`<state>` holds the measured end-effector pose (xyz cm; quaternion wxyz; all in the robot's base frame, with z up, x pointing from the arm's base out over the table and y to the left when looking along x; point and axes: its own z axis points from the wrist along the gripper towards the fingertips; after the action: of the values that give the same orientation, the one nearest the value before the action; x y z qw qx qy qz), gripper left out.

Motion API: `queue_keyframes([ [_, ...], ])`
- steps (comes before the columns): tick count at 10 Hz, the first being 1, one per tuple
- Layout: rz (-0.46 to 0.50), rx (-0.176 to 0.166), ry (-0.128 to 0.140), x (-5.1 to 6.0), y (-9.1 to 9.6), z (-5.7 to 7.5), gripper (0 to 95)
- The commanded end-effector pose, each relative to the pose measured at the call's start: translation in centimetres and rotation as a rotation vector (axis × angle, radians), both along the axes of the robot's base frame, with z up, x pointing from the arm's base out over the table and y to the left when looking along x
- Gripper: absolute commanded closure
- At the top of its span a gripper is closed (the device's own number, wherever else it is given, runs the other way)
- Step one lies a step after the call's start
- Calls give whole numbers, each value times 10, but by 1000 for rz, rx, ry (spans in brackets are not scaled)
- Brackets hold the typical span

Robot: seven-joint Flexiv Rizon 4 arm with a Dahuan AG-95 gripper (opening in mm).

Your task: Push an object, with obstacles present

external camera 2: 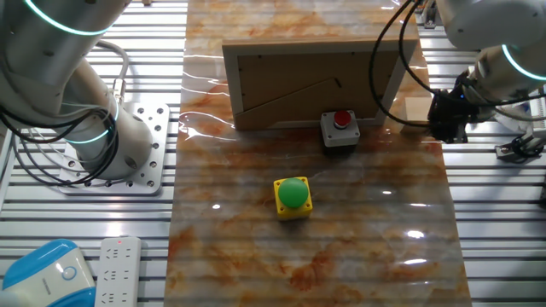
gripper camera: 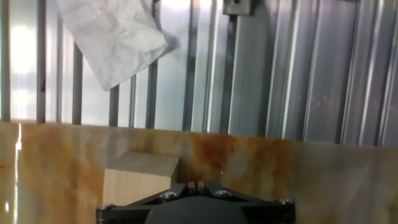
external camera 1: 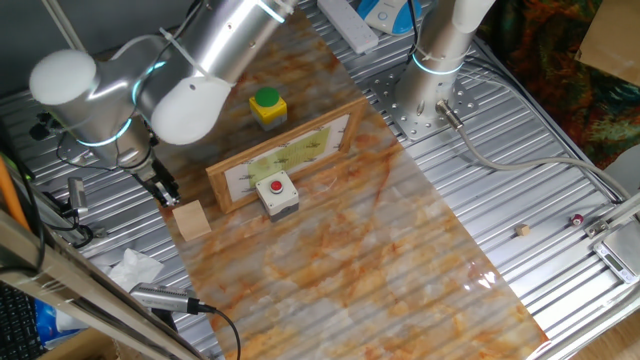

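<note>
The object, a plain light-tan wooden cube (external camera 1: 191, 220), sits near the left edge of the marbled mat, and the hand view shows it at lower left (gripper camera: 140, 177). My gripper (external camera 1: 165, 192) hangs just behind the cube, its two fingertips (gripper camera: 198, 185) pressed together with nothing between them. In the other fixed view the gripper (external camera 2: 448, 117) is at the right beside the cube (external camera 2: 416, 107), partly behind a cable. The obstacles are a wooden-framed panel (external camera 1: 285, 160) standing on edge, a grey box with red button (external camera 1: 277, 193) in front of it, and a yellow box with green button (external camera 1: 268, 108) behind it.
A crumpled white tissue (external camera 1: 135, 268) lies on the slatted metal table off the mat's edge, near the cube (gripper camera: 112, 37). A second arm's base (external camera 1: 435, 60) stands at the far side. A power strip (external camera 2: 119, 269) lies beside the mat (external camera 1: 380, 250).
</note>
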<state>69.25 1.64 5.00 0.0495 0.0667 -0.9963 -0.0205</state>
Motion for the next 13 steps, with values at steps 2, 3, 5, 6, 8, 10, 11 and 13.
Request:
queue_keyframes([
  [2,27,8,-21,0,0,0,950],
  [3,28,8,-27,0,0,0,950],
  [5,19,20,-19,0,0,0,950],
  [6,14,29,-17,0,0,0,950],
  [8,-6,29,-20,0,3,-1,950],
  [10,-20,27,-20,-1,10,-4,950],
  [11,-26,28,-20,-2,13,-4,950],
  [13,-27,25,-23,-7,18,-6,950],
])
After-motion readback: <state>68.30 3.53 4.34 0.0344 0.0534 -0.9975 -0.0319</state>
